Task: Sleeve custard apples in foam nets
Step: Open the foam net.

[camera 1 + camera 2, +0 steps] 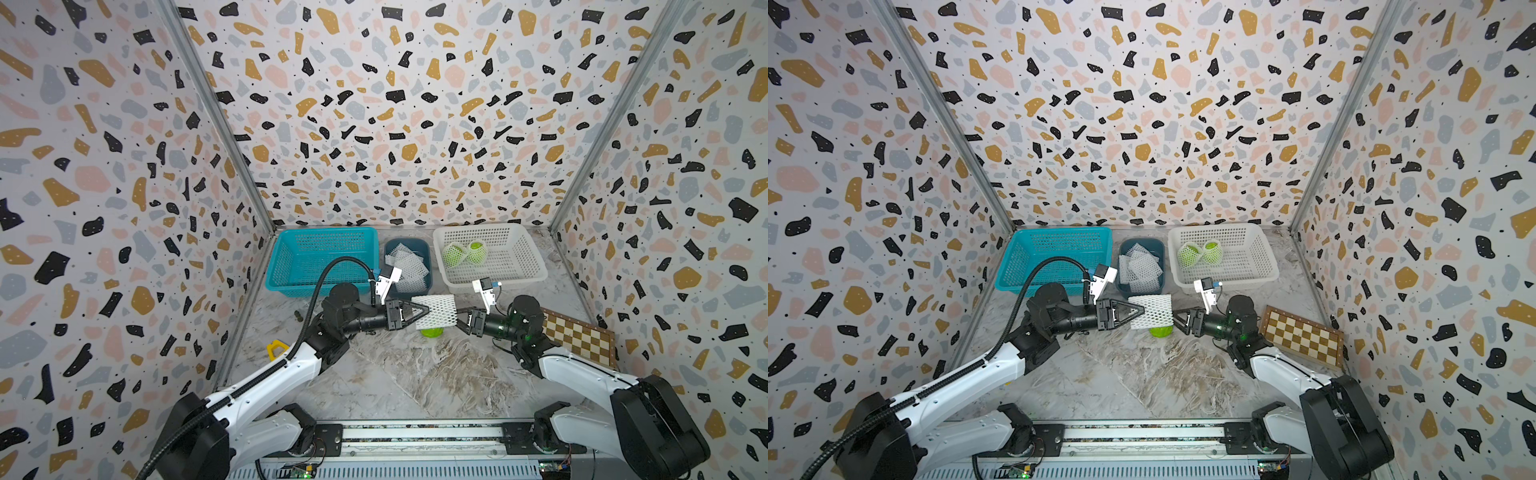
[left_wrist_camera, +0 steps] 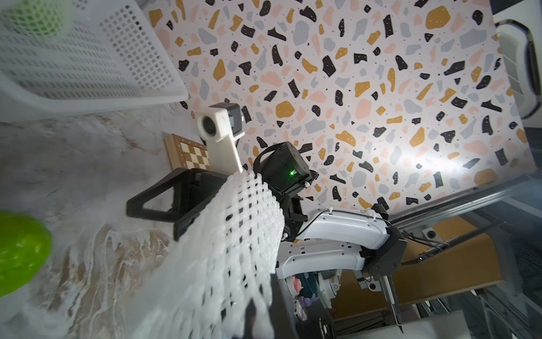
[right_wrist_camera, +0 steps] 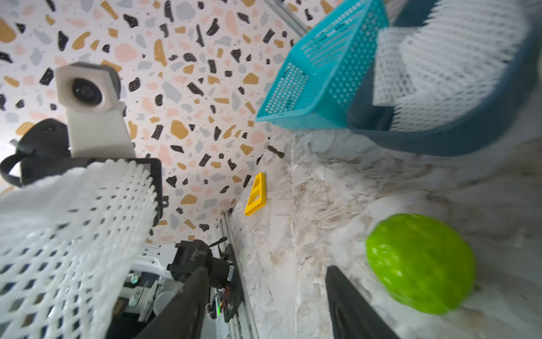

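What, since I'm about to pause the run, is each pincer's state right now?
Left pincer: closed, holding the foam net by one end.
Right pincer: open, holding nothing, at the net's other end.

This is a robotics lab test cell rather than a lived-in room. In both top views, three flat wall panels (image 1: 374, 104) papered in a terrazzo print box in a marble-print tabletop (image 1: 415, 374). Bare aluminium posts (image 1: 216, 124) join the panels at the corners. Along the lower edge of the frame a metal rail (image 1: 415, 434) carries the bases of the left arm (image 1: 270, 374) and right arm (image 1: 582, 370), beside an exposed circuit board (image 1: 297, 472) with lit indicators. At the lower right of the left wrist view, past the booth's edge, stand brown board panels (image 2: 457, 232) and cluttered equipment.
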`<act>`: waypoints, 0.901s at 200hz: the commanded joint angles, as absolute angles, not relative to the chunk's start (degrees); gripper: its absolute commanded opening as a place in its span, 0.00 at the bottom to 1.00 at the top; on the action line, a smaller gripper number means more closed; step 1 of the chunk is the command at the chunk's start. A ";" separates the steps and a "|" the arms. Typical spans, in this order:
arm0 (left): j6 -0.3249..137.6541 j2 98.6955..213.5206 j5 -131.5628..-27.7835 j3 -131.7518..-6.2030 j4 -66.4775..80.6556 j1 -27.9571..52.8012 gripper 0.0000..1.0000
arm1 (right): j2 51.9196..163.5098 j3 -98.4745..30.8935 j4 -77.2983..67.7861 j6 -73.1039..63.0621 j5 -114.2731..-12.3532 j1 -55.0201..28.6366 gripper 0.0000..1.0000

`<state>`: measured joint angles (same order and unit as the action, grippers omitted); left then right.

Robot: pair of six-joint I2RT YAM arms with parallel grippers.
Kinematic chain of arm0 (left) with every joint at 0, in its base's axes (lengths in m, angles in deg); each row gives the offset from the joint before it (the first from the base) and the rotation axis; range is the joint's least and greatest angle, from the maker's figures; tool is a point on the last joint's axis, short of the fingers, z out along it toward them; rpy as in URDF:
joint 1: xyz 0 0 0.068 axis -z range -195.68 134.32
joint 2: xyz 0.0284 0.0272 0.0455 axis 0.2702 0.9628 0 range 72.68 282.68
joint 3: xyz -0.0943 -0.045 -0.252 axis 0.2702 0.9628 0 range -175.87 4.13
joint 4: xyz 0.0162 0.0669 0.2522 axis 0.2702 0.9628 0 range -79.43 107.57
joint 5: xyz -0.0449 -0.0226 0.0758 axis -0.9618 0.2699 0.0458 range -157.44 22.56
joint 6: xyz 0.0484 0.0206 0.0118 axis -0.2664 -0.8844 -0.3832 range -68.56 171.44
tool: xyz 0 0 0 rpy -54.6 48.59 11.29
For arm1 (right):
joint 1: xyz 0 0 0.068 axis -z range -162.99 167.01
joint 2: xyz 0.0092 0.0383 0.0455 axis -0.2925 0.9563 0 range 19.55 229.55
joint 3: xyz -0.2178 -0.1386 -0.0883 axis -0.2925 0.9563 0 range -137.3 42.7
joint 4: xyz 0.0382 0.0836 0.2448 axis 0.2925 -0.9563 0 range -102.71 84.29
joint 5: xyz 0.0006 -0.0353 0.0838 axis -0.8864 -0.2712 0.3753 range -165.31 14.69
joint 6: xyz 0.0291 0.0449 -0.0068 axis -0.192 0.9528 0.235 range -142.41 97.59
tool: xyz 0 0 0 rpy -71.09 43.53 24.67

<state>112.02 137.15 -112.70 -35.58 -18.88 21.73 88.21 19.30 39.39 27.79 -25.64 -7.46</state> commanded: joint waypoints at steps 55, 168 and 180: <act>124.47 145.41 -117.63 -39.34 -48.85 22.52 0.00 | 90.29 13.87 69.11 43.96 -20.23 -10.31 0.65; 123.25 143.37 -117.34 -38.30 -49.40 22.52 0.02 | 91.56 11.90 92.05 58.82 -16.59 -12.82 0.64; 123.90 143.93 -117.46 -38.41 -50.76 22.51 0.01 | 91.92 11.38 91.18 58.14 -16.68 -14.03 0.65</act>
